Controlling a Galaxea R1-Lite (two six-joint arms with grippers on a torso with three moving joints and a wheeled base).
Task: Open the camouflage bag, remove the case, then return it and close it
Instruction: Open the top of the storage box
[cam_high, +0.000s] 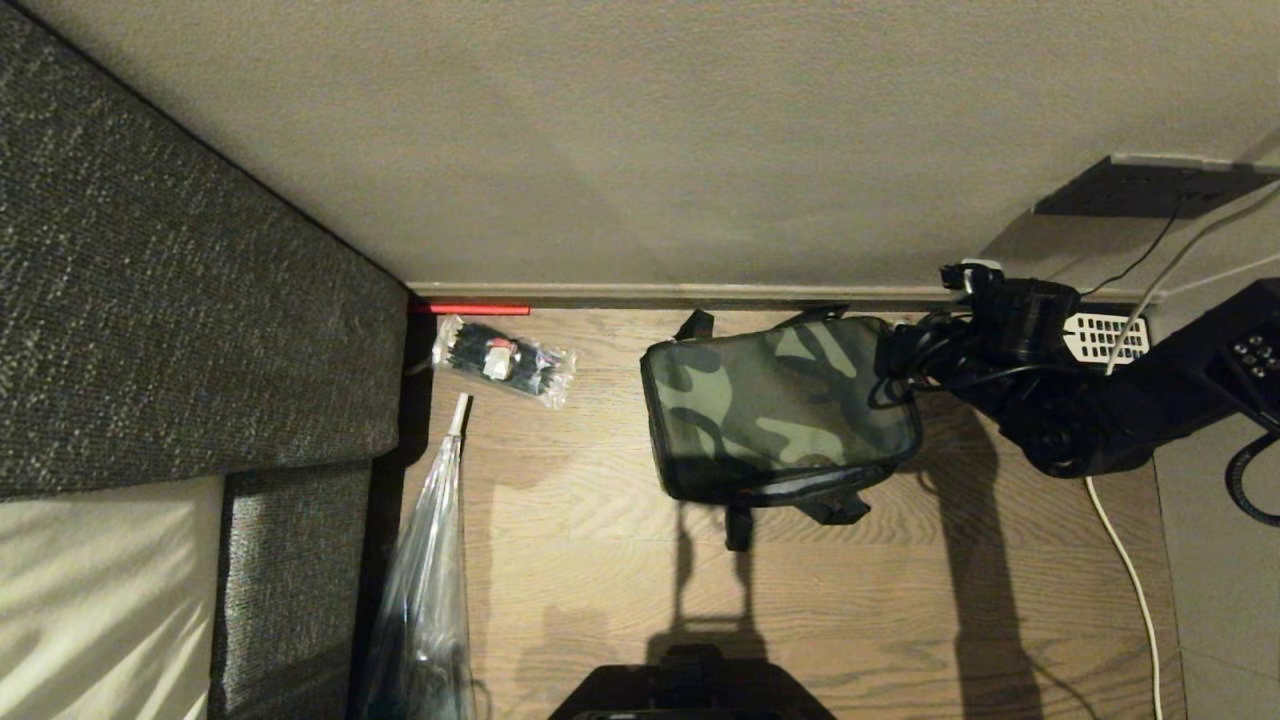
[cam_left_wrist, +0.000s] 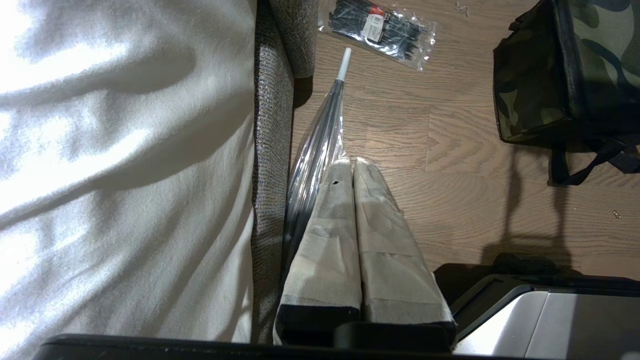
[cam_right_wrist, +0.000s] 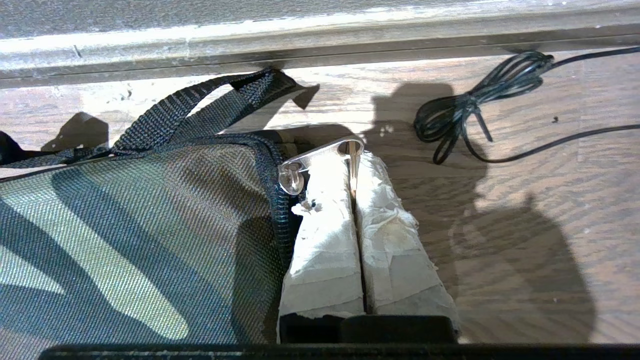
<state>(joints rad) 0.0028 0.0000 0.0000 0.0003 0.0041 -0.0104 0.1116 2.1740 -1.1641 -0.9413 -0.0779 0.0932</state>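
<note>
Head view showed the camouflage bag (cam_high: 778, 410) lying partly unzipped on the wooden floor (cam_high: 600, 560), close to the skirting board. At the bag's far right corner, the right gripper (cam_right_wrist: 354, 172) pinched the metal zipper pull (cam_right_wrist: 320, 156) between its taped fingers (cam_right_wrist: 325, 240). Out of the head view, the left gripper (cam_left_wrist: 353, 167) hung idle with its fingers pressed together, empty, above a folded clear umbrella (cam_left_wrist: 320, 145) beside a grey bed (cam_high: 180, 300). A packet of cable ties (cam_high: 503, 361) lay well left of the bag.
</note>
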